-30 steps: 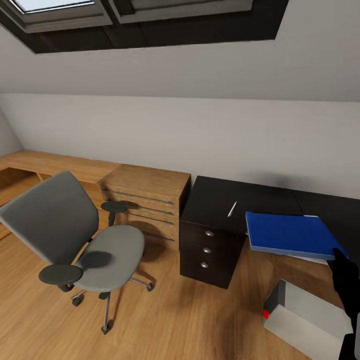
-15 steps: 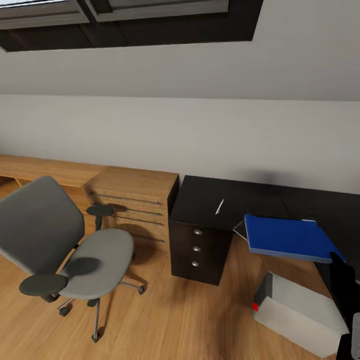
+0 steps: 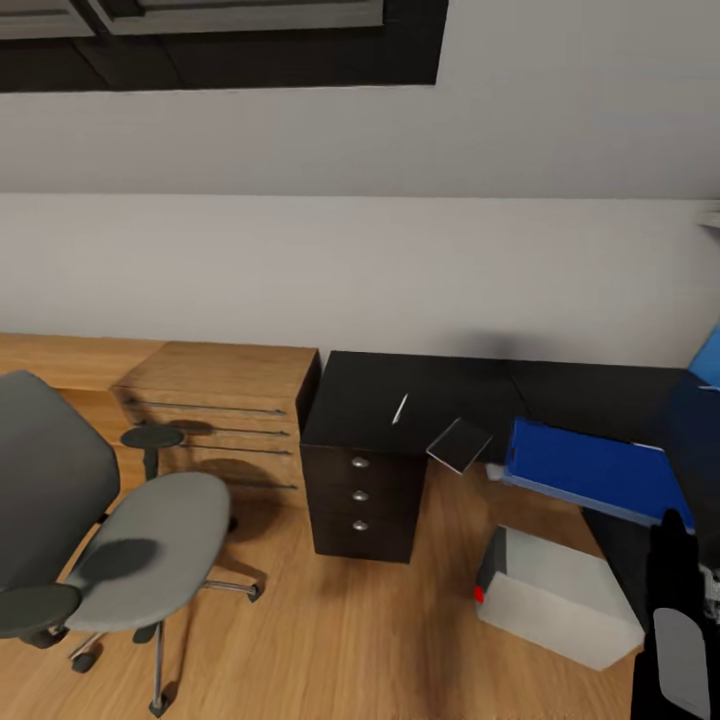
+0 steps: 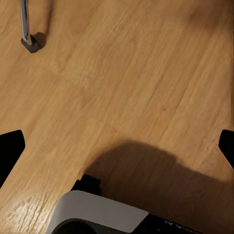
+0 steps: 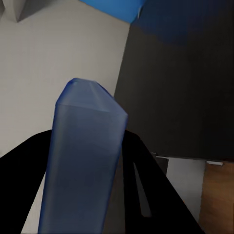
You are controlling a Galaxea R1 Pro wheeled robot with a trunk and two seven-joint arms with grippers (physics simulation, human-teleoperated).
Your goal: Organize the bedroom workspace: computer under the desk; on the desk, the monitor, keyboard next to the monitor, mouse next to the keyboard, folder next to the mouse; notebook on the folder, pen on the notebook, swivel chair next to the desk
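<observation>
step: right gripper (image 5: 105, 161) clamped on a blue slab, probably the folder (image 5: 85, 161); carrying it to desk (image 3: 420, 395)
pen (image 3: 400, 408): on desk
left gripper (image 4: 117, 146): spread, empty
next: lay it flat on desk

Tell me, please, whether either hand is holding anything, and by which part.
The right hand grips a flat blue-grey slab by one end; what it is cannot be told. The left hand is open and empty.

A pale wall (image 3: 400, 270) is running behind a wooden drawer unit (image 3: 225, 415), with a dark-framed skylight (image 3: 220, 40) sitting above. Warm wooden flooring (image 3: 330, 640) is spreading below, catching soft shadows.
</observation>
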